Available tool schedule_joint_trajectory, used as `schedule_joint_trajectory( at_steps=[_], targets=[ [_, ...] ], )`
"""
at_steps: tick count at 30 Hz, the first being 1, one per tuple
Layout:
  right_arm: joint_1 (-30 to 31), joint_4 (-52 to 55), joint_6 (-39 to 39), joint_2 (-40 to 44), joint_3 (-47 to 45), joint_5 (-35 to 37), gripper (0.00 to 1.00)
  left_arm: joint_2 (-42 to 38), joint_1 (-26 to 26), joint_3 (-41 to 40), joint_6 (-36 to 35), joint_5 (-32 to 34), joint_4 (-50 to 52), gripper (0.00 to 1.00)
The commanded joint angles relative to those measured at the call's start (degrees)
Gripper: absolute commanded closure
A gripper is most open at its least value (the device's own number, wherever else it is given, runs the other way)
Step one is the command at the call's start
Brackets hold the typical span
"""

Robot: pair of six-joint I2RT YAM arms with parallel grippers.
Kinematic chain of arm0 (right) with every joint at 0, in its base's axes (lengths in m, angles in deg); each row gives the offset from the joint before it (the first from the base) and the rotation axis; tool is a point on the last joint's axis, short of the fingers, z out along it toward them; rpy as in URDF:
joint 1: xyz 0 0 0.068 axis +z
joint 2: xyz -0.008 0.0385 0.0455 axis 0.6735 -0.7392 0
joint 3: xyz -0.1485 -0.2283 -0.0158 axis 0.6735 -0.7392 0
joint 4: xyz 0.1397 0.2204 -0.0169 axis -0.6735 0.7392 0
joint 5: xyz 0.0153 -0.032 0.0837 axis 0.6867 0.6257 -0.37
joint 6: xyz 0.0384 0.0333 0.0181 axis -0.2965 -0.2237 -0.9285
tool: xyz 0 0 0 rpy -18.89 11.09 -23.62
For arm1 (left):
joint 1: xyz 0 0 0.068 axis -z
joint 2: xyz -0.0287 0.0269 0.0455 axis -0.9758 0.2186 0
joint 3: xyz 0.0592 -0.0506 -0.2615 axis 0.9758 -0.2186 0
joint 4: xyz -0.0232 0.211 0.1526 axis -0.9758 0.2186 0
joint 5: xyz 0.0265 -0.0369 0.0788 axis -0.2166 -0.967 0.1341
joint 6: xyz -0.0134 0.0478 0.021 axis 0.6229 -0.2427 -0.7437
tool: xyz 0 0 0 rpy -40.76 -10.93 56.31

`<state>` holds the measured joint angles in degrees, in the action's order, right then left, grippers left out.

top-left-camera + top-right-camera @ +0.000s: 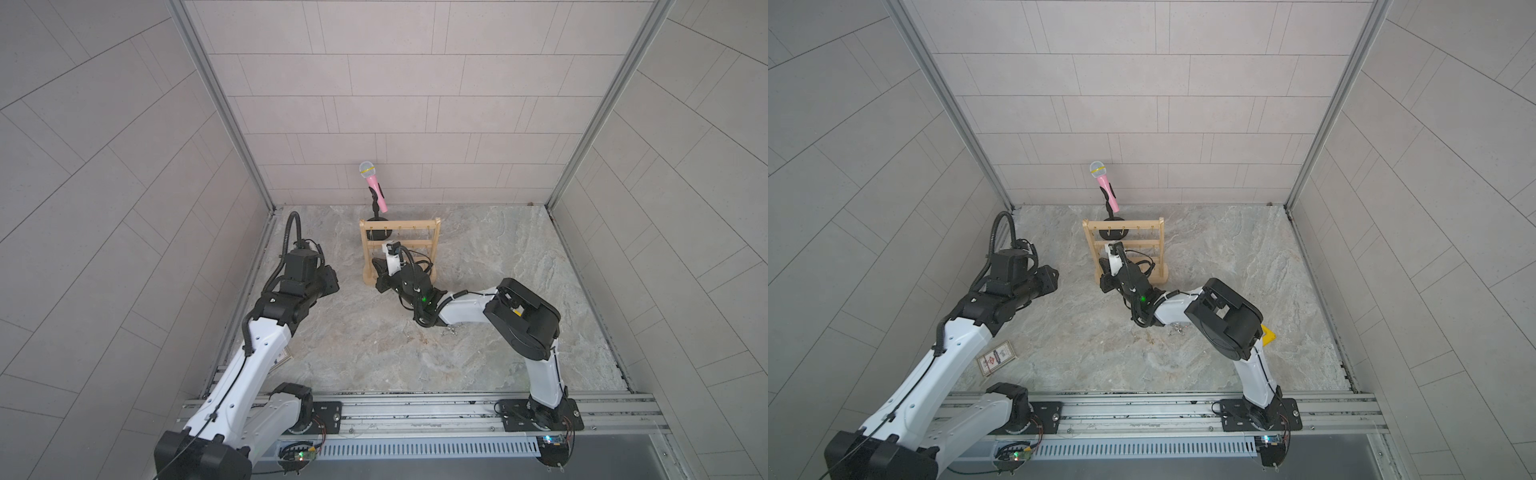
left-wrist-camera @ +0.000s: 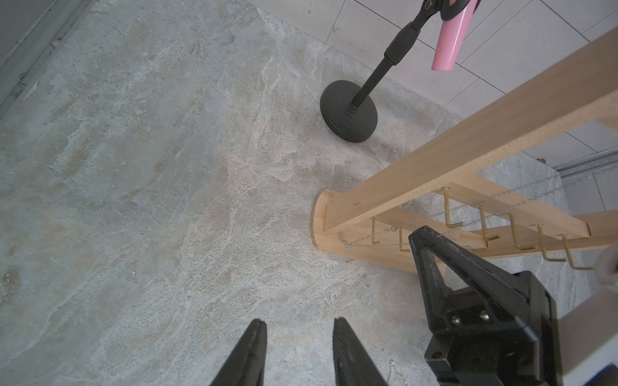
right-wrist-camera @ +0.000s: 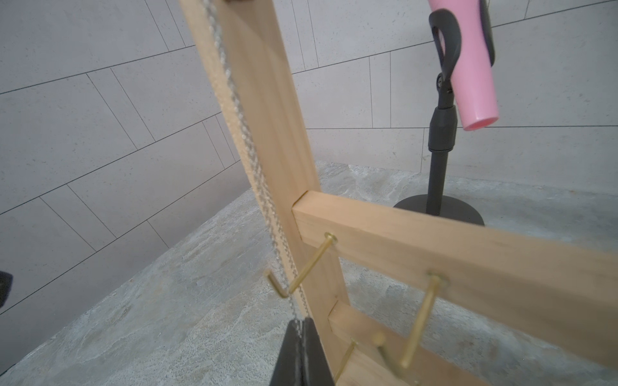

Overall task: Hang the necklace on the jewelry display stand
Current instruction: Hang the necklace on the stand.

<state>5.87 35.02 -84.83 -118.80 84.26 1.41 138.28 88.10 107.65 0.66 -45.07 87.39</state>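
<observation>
**Chain Held at the Wooden Rack by the Right Pincer**

The right arm was seen bent sharply at the elbow. Its forearm was reached leftward and low across the grey marbled stone desk (image 1: 498, 257), and its wrist was set against the front of the light natural-wood jewelry display stand (image 1: 411, 223) (image 1: 1129, 224). The right pincer (image 3: 302, 329) (image 2: 428, 239) was closed on the thin silver chain necklace (image 3: 252, 167), which was pinched between its black fingertips. From that grip the chain was drawn up along the stand's side post (image 3: 261, 100) and was carried across the crook of a small brass hook (image 3: 302, 267) on a lower bar. Whether it was seated in that hook could not be told, and its upper end was cut off by the wrist view's edge.

The left arm was stretched forward from the near rail. The left pincer (image 2: 298, 320) (image 1: 330, 280) was held above the desk to the stand's left, apart from it, with its jaws parted and nothing between them.

A pink microphone (image 1: 376, 187) on a black round-based stand (image 2: 349, 113) was placed just behind the rack, and a small printed card box (image 1: 996, 358) was left on the desk under the left forearm.
</observation>
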Motion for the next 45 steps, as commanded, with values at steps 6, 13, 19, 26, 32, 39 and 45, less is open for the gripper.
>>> schedule_joint_trajectory(
  at_steps=[6, 13, 19, 26, 32, 39, 45],
  targets=[
    [-0.6, -0.3, -0.9, 1.6, -0.9, 1.2, 1.0, -0.2, -0.4, -0.7, 0.4, 0.1, -1.0, 0.62],
    [-1.0, 0.1, -1.5, 1.0, -0.1, 1.2, 1.0, -0.3, -0.4, -0.8, 0.4, 0.1, -0.9, 0.62],
    [-1.1, 0.5, -1.6, 0.9, 0.2, 1.1, 0.97, -0.3, -0.4, -0.8, 0.4, 0.1, -1.0, 0.62],
    [-1.1, 1.0, -1.6, 0.8, 0.9, 0.5, 0.9, -0.3, -0.4, -0.8, 0.4, 0.0, -0.9, 0.62],
    [-1.1, 1.4, -1.6, 1.1, 1.0, 0.3, 0.86, -0.2, -0.4, -0.7, 0.3, 0.1, -0.8, 0.62],
    [-1.1, 2.5, -1.5, 1.9, 1.1, -0.2, 0.83, -0.2, -0.5, -0.8, 0.3, 0.1, -1.0, 0.62],
    [-1.1, 3.8, -1.1, 4.1, 0.2, -0.9, 0.82, -0.1, -0.5, -0.8, 0.3, -0.1, -1.2, 0.62]
  ],
)
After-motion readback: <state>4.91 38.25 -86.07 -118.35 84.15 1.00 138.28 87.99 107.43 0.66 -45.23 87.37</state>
